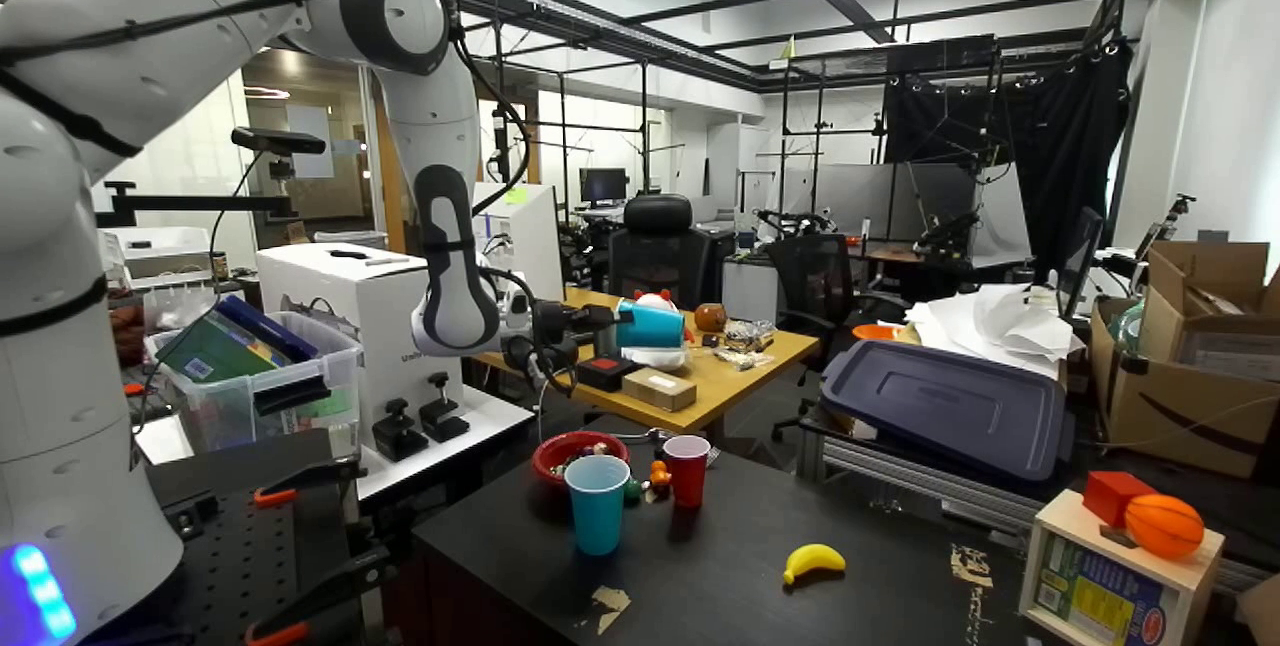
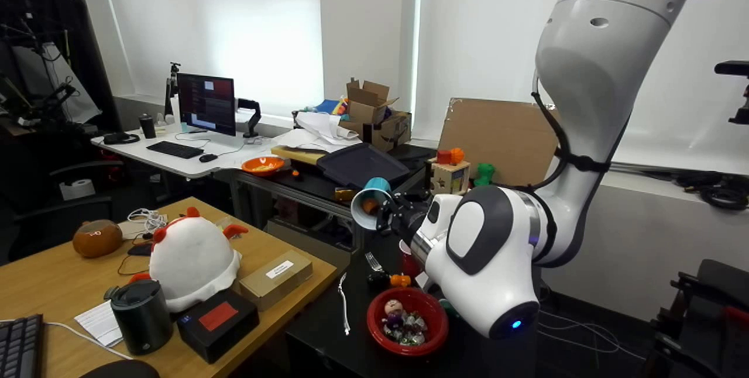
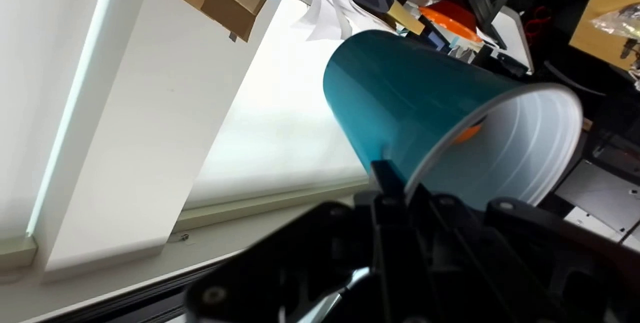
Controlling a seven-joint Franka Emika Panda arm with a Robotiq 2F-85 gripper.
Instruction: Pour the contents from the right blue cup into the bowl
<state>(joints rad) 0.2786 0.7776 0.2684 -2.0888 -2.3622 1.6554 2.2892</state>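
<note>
The teal cup (image 3: 425, 103) you hold looks smooth, glossy plastic. In an exterior view, you have near centre a shiny red plastic bowl (image 2: 431, 308) and a bright, metal-looking fork (image 2: 374, 262); near left, a smooth wooden table (image 2: 35, 275) with a soft cloth plush toy (image 2: 196, 261); far, matt cardboard boxes (image 2: 371, 112) and creased white paper (image 2: 320, 130)

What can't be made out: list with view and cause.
Held blue cup, in the wrist view: near wall hides part of the orange thing inside.
Standing blue cup, in an exterior view: near wall hides the inside bottom.
Red bowl, in an exterior view: standing blue cup covers part.
Box label, in an exterior view: too small to read.
</note>
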